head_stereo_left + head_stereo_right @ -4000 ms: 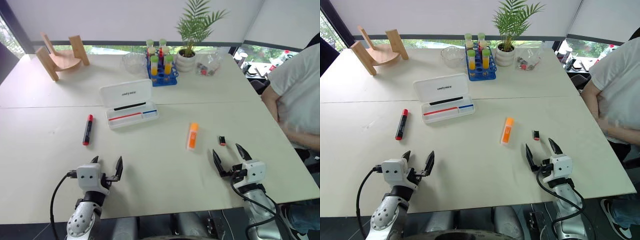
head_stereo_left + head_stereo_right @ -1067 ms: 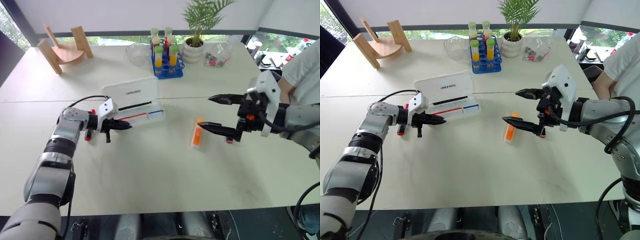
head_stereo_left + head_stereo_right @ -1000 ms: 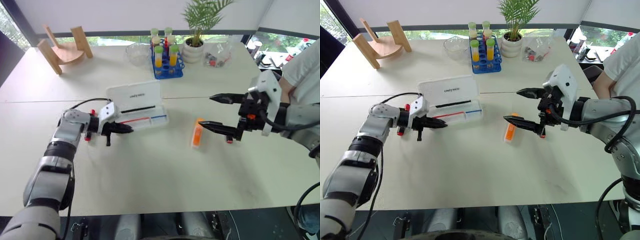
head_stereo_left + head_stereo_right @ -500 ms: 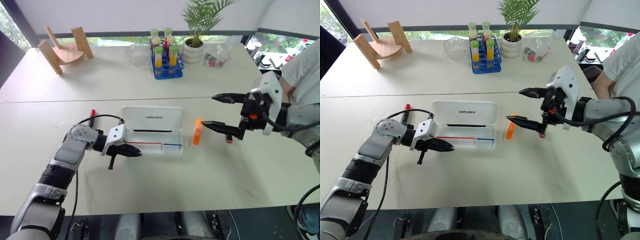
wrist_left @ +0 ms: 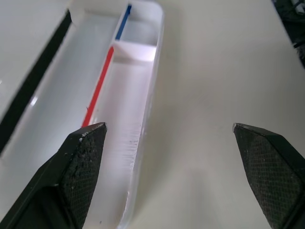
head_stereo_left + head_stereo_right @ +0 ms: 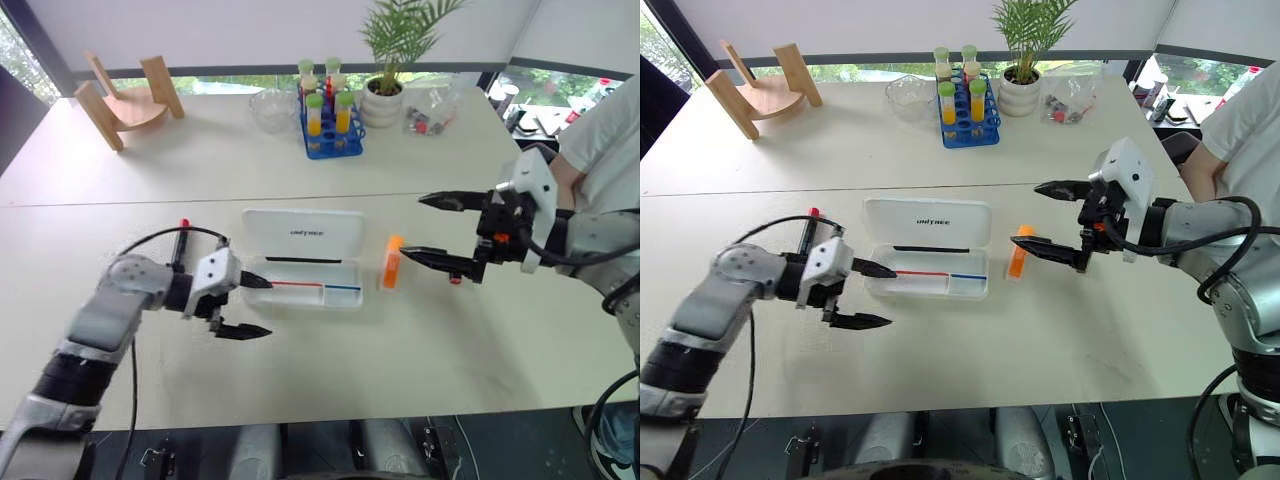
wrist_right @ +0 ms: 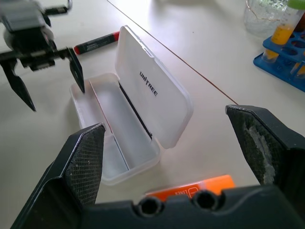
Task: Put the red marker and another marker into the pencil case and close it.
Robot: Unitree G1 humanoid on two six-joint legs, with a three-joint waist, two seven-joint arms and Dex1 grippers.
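The red marker (image 6: pixel 182 240) lies beyond the left arm from the pencil case (image 6: pixel 304 271), its near end hidden behind that arm. A person's sleeve (image 6: pixel 605 130) is cut off at the edge. The lid's lettering (image 6: pixel 305 233) reads UNITREE.

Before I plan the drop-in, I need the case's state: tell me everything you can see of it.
The case is a flat, white, translucent plastic box lying on the table, lid hinged open and tilted back, small black lettering on it. The tray is empty, with a thin red strip and a blue one along its divider and a black strip at the hinge. The open left end effector is at its end, not gripping it.
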